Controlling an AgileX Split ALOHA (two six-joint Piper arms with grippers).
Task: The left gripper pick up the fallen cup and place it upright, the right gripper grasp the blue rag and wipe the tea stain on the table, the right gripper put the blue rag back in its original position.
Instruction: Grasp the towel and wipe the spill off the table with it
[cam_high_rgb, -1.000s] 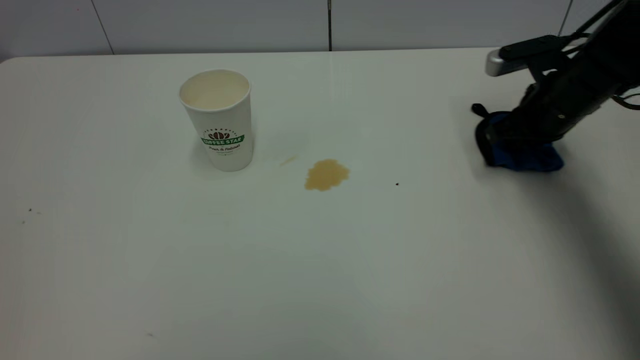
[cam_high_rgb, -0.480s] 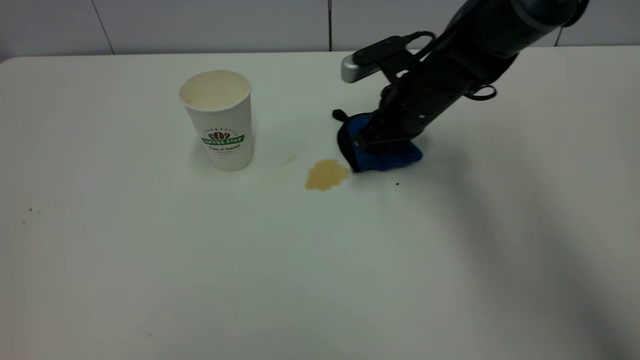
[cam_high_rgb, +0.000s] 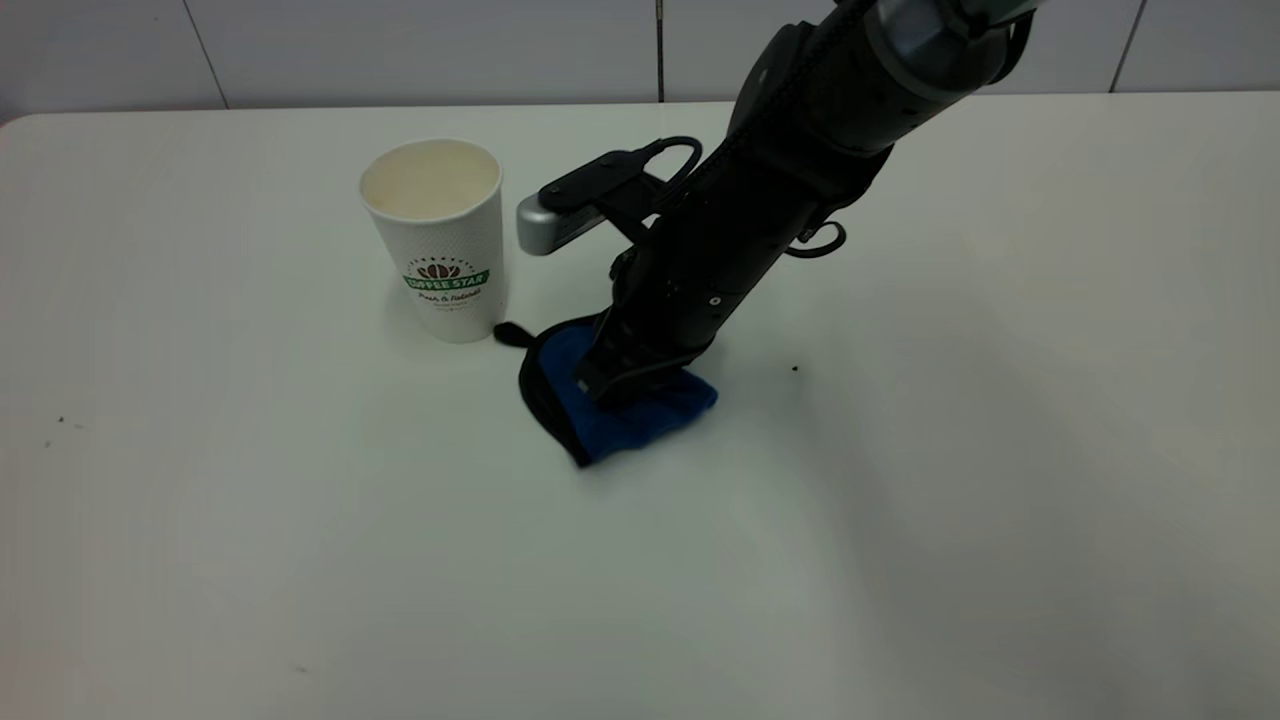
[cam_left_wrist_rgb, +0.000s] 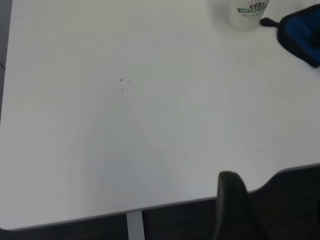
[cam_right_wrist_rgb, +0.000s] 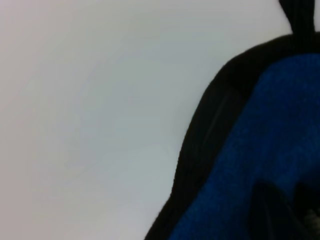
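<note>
The right gripper (cam_high_rgb: 625, 385) presses down into the blue rag (cam_high_rgb: 640, 415) on the table (cam_high_rgb: 950, 480), its jaws clamped on the cloth. The tea stain is hidden, presumably beneath the rag. The cup (cam_high_rgb: 440, 240) stands upright just beyond the gripper on its left (the rag's black loop nearly touches its base). The left gripper shows nowhere; its wrist camera sees bare table, with the cup's lower part and the rag at the frame edge.
</note>
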